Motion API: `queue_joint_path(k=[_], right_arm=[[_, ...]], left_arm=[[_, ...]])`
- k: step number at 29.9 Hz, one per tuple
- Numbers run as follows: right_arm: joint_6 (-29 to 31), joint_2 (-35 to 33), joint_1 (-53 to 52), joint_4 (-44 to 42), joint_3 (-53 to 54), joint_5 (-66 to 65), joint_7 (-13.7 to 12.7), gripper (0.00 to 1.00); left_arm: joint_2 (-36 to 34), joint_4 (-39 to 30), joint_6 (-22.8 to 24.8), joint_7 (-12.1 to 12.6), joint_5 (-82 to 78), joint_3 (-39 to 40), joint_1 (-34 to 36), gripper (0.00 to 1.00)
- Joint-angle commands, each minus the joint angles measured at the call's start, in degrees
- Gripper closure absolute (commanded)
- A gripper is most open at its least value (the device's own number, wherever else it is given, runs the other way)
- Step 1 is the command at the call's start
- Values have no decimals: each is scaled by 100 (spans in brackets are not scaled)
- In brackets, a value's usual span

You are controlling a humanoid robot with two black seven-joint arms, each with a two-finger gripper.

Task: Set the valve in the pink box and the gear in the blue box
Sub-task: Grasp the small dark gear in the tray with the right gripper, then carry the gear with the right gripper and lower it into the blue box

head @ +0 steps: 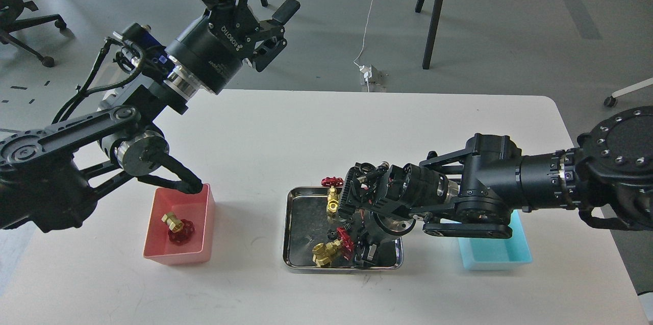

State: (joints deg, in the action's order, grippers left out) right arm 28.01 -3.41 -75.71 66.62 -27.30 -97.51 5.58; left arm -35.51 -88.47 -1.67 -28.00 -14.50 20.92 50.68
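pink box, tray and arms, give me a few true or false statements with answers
1. A valve lies in the pink box. True.
2. The steel tray sits between the pink box and the blue box. True.
3. The left gripper is down in the tray. False: it is raised beyond the table's far edge, open.
4. The tray holds no valves. False: at least two are in it.
5. The right gripper is over the tray. True.
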Motion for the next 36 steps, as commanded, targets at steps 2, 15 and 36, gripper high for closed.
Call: queue_joint_path(k=[2,15,36], right_arm=[[-1,-510,-382,280,356,48,13,82],[-1,-3586,-691,1423,331,-31,-31,82],[-1,-4291,442,1767,804,48,-110,0]], left_arm=[[88,58,0,0,0,9,3,9],[553,251,0,0,-9,9,3,8],[817,690,9,0,-35,-79,12,8]])
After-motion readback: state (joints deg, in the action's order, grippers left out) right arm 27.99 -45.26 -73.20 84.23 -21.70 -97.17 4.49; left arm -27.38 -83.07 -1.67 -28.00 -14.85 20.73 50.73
